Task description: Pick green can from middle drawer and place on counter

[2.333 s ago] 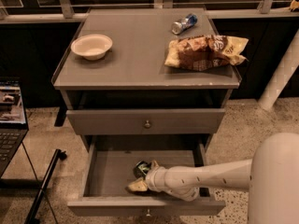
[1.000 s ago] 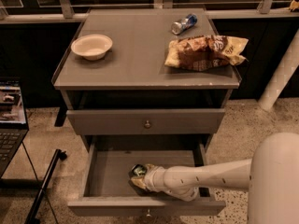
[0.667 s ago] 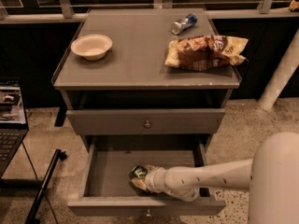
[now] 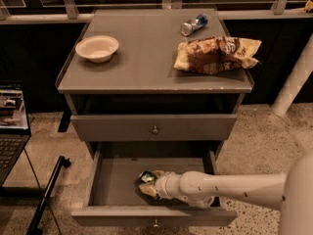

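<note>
The middle drawer [image 4: 117, 216] stands pulled out below the counter [image 4: 142, 70], which is why the arm [image 4: 230, 186] can come in low from the right, under the counter's front edge, and lie nearly level across the drawer's open mouth. At its end the tool [image 4: 148, 185] sits at the green can [image 4: 145, 176], which lies inside the drawer, below the middle of the counter and near the drawer's front wall. The tool is right against the can, and is clamped on it. My judgement is that this is the grasping step, with the lift and the placing not yet done.

On the counter a bowl [image 4: 97, 48] sits at the left, a blue can [image 4: 193, 24] lies at the back right, and a chip bag [image 4: 215, 54] covers the right side. The bare middle and front of the counter look the likeliest spot for setting the can down
</note>
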Controlling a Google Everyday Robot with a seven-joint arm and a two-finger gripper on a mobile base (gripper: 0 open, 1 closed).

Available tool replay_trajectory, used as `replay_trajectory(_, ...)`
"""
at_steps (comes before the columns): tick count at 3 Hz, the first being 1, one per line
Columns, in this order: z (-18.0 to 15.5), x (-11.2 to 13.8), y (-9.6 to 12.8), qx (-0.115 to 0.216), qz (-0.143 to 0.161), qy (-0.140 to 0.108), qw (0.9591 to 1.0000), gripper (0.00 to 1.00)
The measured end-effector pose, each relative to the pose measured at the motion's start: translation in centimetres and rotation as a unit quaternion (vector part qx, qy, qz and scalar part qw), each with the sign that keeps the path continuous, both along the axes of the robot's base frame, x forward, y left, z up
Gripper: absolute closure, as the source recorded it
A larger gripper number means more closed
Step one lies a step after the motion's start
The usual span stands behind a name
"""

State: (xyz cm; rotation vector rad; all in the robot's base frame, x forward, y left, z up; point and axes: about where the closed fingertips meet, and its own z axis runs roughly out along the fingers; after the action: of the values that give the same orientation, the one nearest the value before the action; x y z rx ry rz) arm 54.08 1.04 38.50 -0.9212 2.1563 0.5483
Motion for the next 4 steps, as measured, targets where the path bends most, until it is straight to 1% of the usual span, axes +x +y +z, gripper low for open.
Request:
replay_trajectory(1, 5.0, 3.3, -0.9, 0.053, 0.030, -0.072, 0.9956, 1.00)
replay_trajectory(2, 12.6, 8.3, -6.2, 0.117, 0.016, -0.154, 0.9811, 1.00)
replay_trajectory(3, 12.4, 7.1, -5.4, 0.117, 0.016, -0.153, 0.9812, 1.00)
replay_trajectory(4, 13.1, 4.9, -4.9, 0.113, 0.004, -0.147, 0.9827, 1.00)
